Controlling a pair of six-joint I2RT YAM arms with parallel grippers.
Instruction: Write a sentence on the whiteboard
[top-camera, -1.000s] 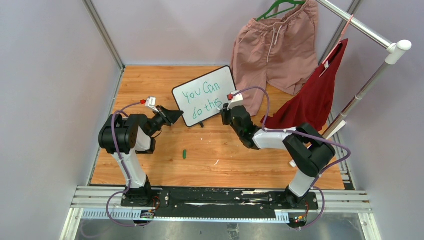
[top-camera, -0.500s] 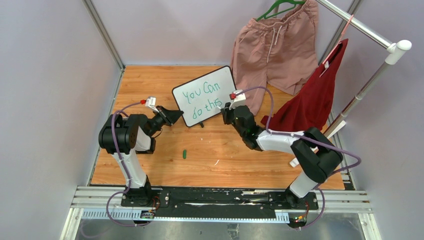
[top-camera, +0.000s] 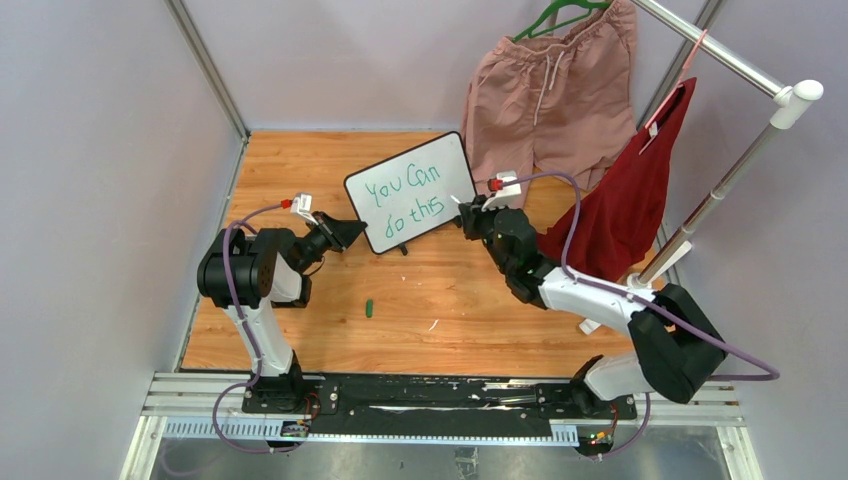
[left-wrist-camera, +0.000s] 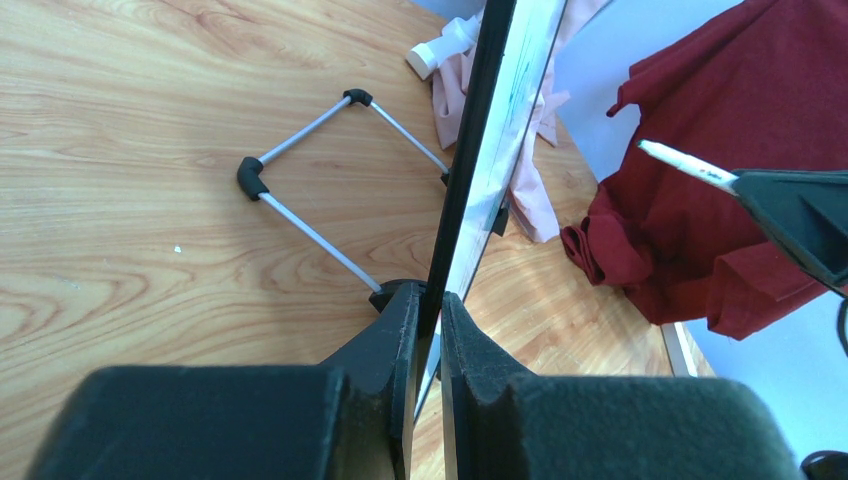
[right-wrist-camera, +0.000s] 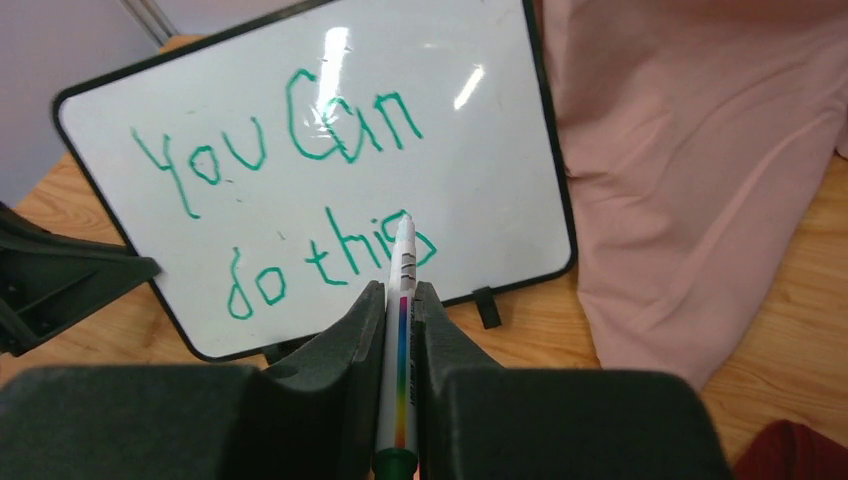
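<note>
The whiteboard (top-camera: 445, 165) stands tilted on the wooden table, and the sentence (top-camera: 403, 195) "You Can do this" runs across it in green on two lines. My left gripper (top-camera: 350, 232) is shut on the board's lower left edge; the left wrist view shows the thin black frame (left-wrist-camera: 490, 120) pinched between its jaws (left-wrist-camera: 428, 295). My right gripper (top-camera: 470, 215) is shut on a white marker (right-wrist-camera: 403, 260) by the board's right side. The marker tip (left-wrist-camera: 650, 150) hangs clear of the board face. In the right wrist view the tip lines up with the last letter of the sentence (right-wrist-camera: 290, 160).
Pink shorts (top-camera: 545, 90) and a dark red shirt (top-camera: 625, 195) hang from a rack pole (top-camera: 730, 170) at the back right, and their lower ends lie on the table. A small green cap (top-camera: 370, 308) lies on the wood in front. The board's wire stand (left-wrist-camera: 300, 170) props it from behind.
My right arm has risen and carried the marker up and back from the end of "this". The left gripper and the board have stayed put.
</note>
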